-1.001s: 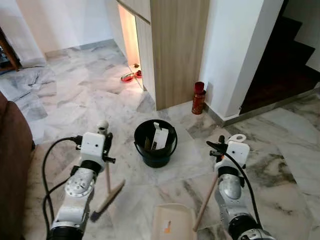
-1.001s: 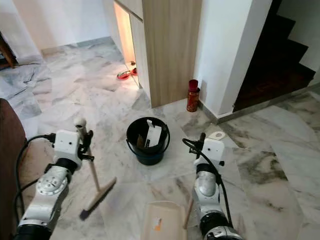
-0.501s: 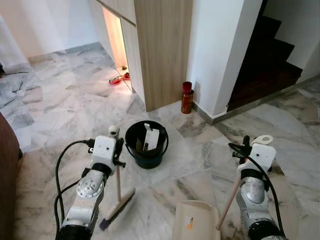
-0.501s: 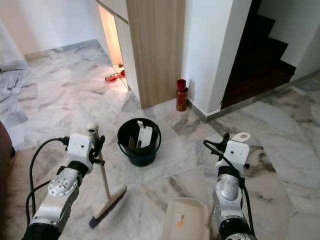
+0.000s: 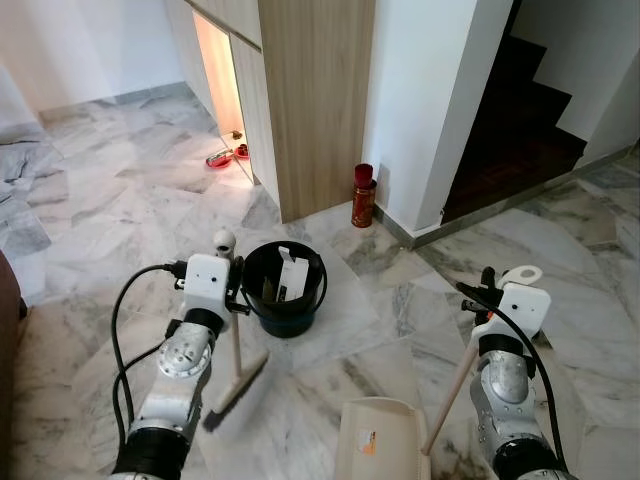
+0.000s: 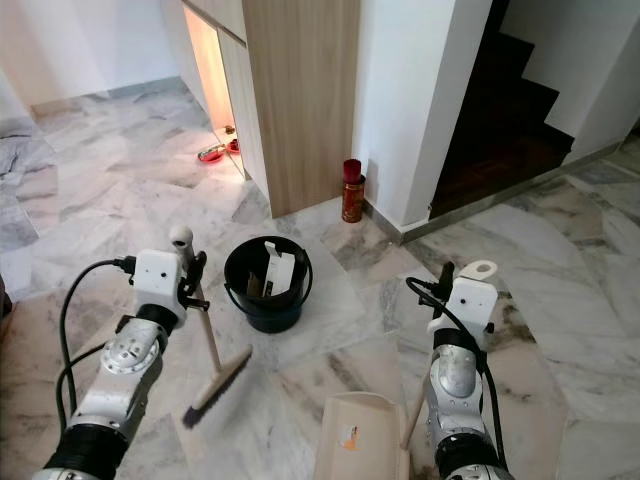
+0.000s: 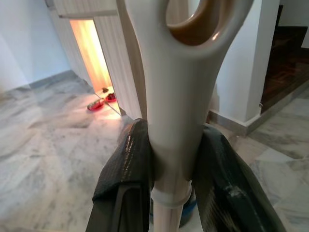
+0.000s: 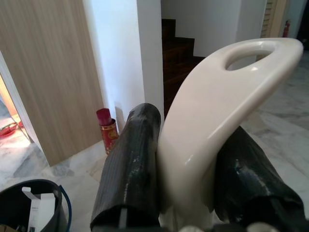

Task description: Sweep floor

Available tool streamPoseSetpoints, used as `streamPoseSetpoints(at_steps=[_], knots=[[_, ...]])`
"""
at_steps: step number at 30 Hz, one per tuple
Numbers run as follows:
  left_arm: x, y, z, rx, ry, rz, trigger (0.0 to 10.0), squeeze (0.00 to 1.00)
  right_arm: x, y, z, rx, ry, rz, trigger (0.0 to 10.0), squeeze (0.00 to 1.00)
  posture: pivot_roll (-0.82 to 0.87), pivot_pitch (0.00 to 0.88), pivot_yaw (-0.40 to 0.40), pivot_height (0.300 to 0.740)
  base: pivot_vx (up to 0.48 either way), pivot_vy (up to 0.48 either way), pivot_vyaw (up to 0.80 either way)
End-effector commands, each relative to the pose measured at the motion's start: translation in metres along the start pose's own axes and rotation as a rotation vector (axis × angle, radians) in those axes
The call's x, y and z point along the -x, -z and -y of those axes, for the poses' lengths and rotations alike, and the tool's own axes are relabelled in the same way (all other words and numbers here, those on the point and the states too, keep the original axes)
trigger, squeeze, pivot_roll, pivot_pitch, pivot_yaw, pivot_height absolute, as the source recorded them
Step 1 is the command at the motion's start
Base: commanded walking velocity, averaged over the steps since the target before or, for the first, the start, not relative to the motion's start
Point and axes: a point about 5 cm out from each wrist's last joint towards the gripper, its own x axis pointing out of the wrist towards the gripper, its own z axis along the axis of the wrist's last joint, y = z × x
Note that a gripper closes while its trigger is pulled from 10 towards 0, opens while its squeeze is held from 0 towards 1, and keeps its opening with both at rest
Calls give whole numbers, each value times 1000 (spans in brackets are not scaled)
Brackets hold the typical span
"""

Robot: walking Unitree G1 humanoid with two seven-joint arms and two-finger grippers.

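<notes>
With the left claw clamped on the broom and the right claw on the dustpan, the robot had closed on the black bucket, sweeping not yet begun.

Grey-veined white marble floor; warm light glowing beside tall wooden cabinet at 12 o'clock; dark staircase rising at 2 o'clock.

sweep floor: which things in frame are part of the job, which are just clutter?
Job:
- broom, held by left gripper
- dustpan, its handle held by right gripper
- black bucket, probably the bin

Just around:
- red canister by the wall
- red dishes at the lit cabinet opening
- stairs
</notes>
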Motion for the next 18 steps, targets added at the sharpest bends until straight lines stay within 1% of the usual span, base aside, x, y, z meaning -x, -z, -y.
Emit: streamPoseSetpoints(at_steps=[1,7,11,18], knots=[[-1,-8,-4,-22,-7,52,10000,0,-8,-12,-5,-25,5,41,10000,0,63,0,-18,740,0,0,0],[-1,-8,-7,-27,-14,55,10000,0,-5,-8,-10,-38,-3,20,10000,0,67,0,-15,740,0,0,0],[-3,-10,-8,-30,-17,60,10000,0,-3,-6,-8,-44,-4,9,10000,0,79,0,-10,740,0,0,0],[0,-8,-8,-32,-22,60,10000,0,-1,-1,-7,-46,3,-15,10000,0,83,0,-15,740,0,0,-788]])
